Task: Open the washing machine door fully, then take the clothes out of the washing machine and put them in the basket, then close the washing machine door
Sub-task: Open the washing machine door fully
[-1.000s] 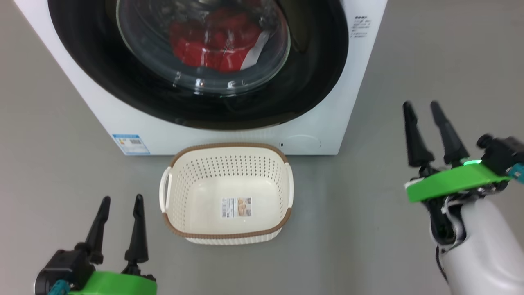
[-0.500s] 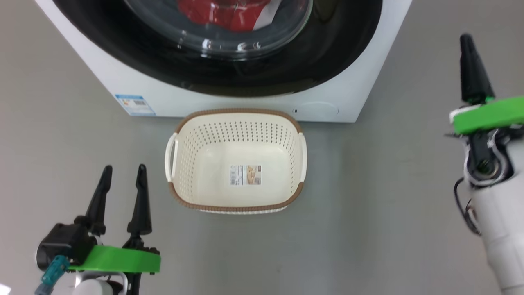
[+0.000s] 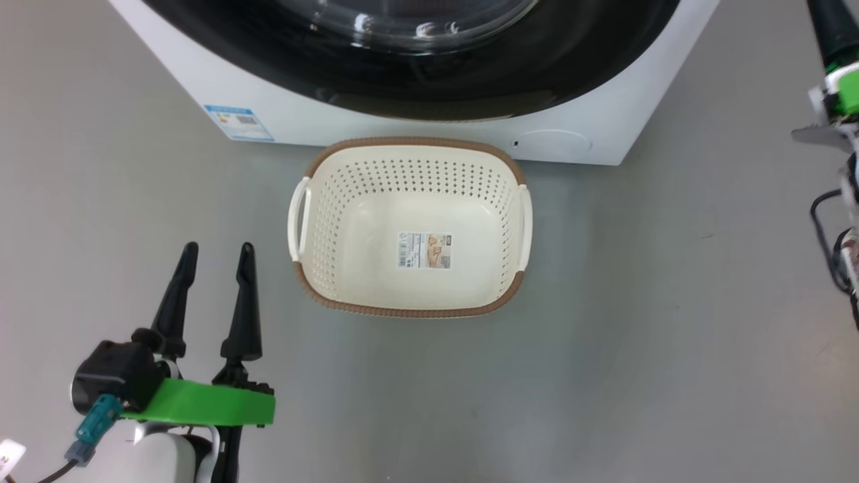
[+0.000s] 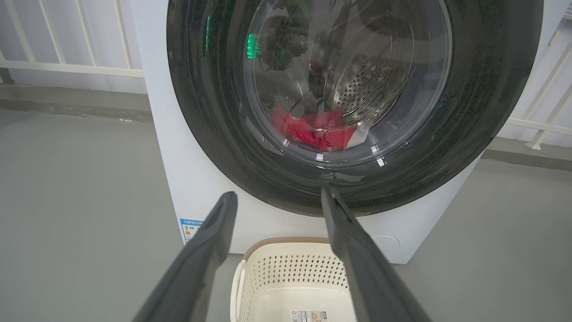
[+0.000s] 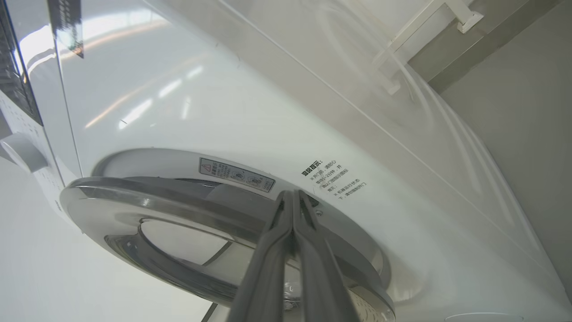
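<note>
Door [image 5: 156, 190] lies right at tips of closed right hand [image 5: 292, 197].

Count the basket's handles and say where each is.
2. On the basket, the left handle is at the head view's left, the right handle at its right. None seems hidden.

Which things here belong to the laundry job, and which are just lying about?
Job: washing machine door, shut; washing machine; red clothes behind the glass; empty basket.
Lying about: white railing; blue label on the machine; paper label in the basket.
</note>
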### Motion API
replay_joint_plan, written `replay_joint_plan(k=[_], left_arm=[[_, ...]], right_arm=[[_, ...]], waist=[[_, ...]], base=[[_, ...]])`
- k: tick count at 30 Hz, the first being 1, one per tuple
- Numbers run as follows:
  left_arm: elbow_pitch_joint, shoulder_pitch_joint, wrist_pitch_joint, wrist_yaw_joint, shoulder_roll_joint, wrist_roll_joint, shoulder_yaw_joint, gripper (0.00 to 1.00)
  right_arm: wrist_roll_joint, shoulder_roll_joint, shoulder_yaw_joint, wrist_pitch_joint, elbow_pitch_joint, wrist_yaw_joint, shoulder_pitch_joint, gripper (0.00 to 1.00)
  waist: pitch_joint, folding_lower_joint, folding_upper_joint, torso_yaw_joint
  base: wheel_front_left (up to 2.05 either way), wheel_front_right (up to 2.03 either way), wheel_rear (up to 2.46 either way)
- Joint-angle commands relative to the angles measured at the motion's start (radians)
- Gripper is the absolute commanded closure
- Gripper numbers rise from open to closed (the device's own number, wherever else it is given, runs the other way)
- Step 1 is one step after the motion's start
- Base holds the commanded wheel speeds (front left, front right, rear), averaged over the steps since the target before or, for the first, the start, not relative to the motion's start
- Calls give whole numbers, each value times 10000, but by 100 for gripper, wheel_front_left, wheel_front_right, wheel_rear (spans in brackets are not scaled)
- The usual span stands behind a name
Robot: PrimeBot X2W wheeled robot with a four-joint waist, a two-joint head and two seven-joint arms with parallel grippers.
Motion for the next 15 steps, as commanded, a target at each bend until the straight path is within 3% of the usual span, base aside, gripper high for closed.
replay_joint_plan(k=[1,15], left_arm=[[-203,-216,-93,-67,174,-85,272,0],[-132,-396,-93,-85,171,-287,127,0]], right_arm=[[410,-106,96,359,-110,16,-320,100],[1364,-563,569,2277,1230,16,-1816,100]], waist=[[186,-1,0,187],[699,-1,0,563]], base=[[0,0,0],[0,0,0]])
